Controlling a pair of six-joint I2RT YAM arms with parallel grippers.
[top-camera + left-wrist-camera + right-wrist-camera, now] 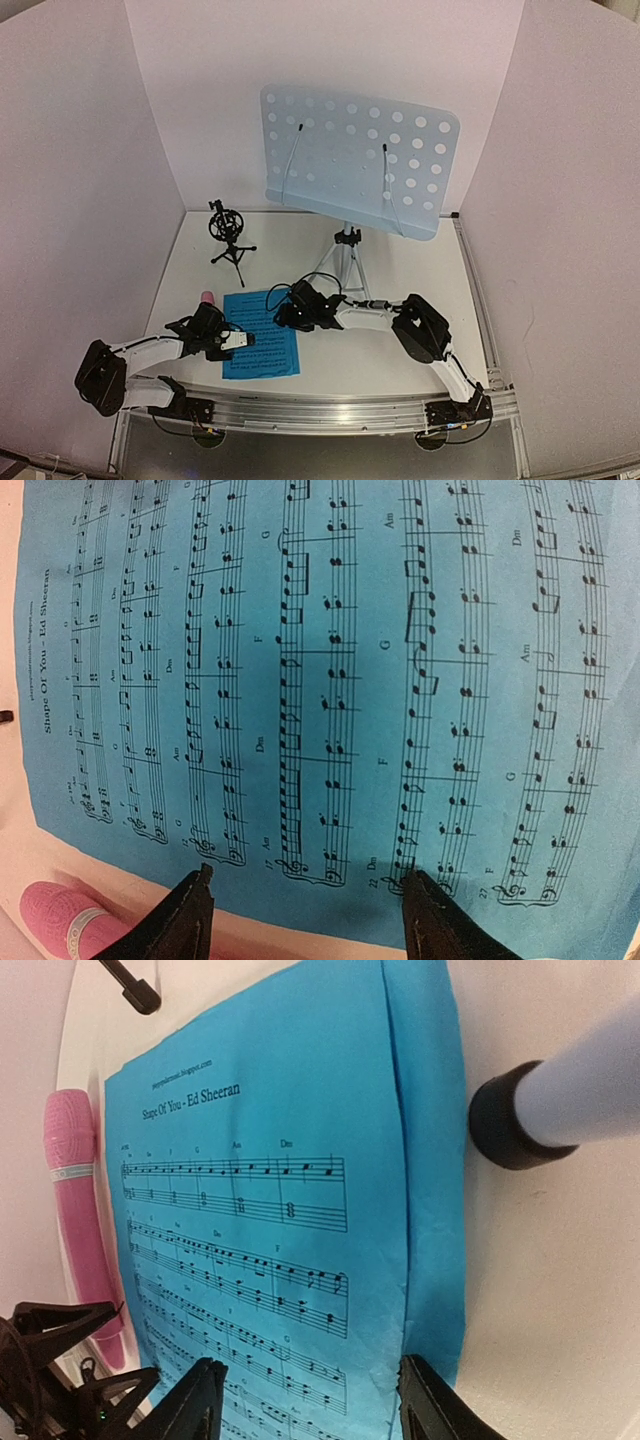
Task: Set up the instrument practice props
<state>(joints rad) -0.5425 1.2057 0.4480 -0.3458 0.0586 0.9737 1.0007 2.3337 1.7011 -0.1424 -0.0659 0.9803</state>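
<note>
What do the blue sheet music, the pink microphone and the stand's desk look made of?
Sheet music: matte paper, printed, with a soft crease. Pink microphone: likely plastic, smooth body, pale band. Stand's desk: thin pale-blue perforated sheet, probably painted metal, possibly plastic.

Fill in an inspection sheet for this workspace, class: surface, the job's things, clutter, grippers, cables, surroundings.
surface: white table, flat and matte.
job's things: pale-blue music stand upright at the back; blue sheet music lying flat near the front; pink microphone lying beside the sheet; black mic mount standing, holding no microphone.
clutter: nothing seen.
grippers: left gripper and right gripper both open over the sheet music, holding nothing.
cables: black cable looping beside the right gripper.
surroundings: white walls on three sides; metal rail along the near edge.
</note>
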